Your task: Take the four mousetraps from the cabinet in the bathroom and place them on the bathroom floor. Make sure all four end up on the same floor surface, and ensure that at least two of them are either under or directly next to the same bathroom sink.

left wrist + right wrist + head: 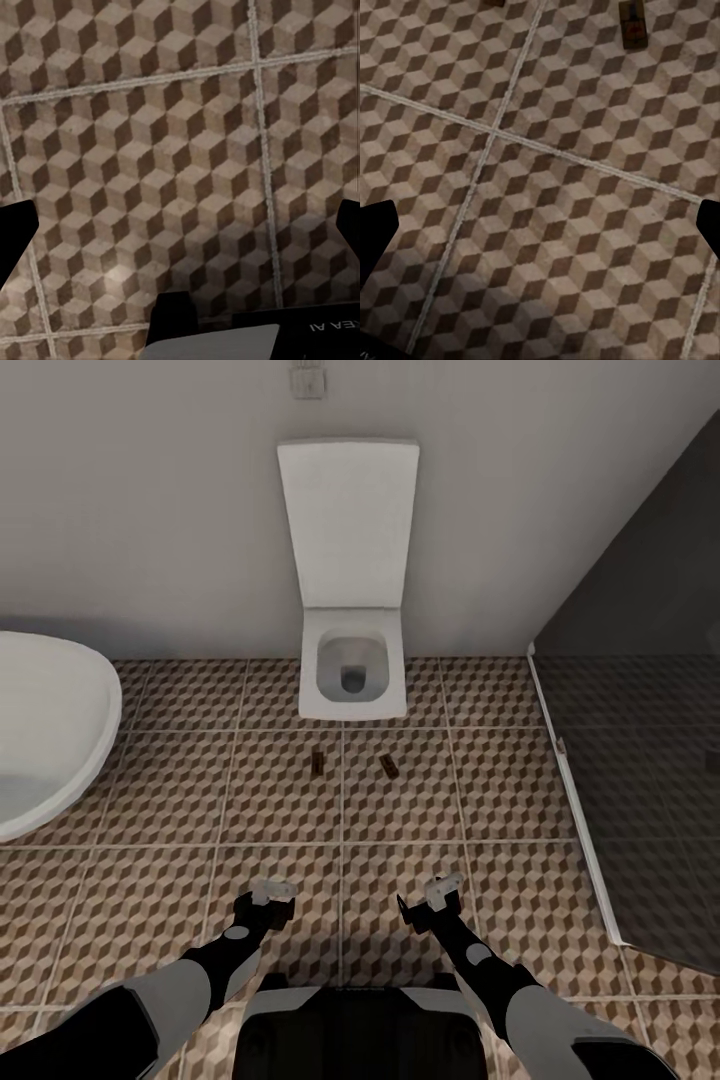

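both grippers (272, 890) (437, 892) spread empty; 2 mousetraps (317, 763) (389, 766) near toilet (352, 675).

A white toilet (350, 660) with its lid raised stands against the far pale wall (150, 490), a small square wall plate (309, 378) above it, a white oval sink (45, 730) at left and a dark glass shower enclosure (640, 690) at right.

Two arms are seen in the head view, each clad in black segments alternating with light grey shells. Each arm is ended by a black wrist and a pale grey tool: left tool (271, 891), right tool (441, 890). A dark, grey-edged base panel is seen between them.
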### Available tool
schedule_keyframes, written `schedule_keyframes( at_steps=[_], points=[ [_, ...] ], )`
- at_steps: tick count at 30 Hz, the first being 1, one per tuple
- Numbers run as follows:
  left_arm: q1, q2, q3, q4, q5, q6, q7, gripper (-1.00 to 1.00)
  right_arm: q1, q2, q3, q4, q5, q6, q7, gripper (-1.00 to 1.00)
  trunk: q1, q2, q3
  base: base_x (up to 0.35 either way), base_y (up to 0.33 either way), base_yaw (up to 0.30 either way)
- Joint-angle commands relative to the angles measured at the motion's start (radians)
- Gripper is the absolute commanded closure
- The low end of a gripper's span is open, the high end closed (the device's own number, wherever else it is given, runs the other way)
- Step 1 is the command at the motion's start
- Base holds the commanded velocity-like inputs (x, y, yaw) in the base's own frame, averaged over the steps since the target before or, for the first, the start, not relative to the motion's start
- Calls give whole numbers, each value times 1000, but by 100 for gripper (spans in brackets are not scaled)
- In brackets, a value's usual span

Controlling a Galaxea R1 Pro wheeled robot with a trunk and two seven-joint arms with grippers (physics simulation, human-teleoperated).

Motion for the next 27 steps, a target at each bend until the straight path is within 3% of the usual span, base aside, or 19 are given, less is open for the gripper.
schedule_keyframes(
  at_steps=[1, 21, 27],
  points=[
    [0, -1, -8, 0, 4, -2, 5, -100, 0, 0, -4, 1, 0, -3, 5, -100, -4, 6, 3, 0, 0, 0],
    [1, -1, -8, 4, 4, -2, 5, -100, 24, -1, -6, 0, 0, -15, 5, -100, -80, 146, 65, 0, 0, 0],
    [10, 1, -8, 13, 3, -3, 5, -100, 36, -21, -6, 0, 0, -36, 5, -100, -99, 181, 81, 0, 0, 0]
  ],
)
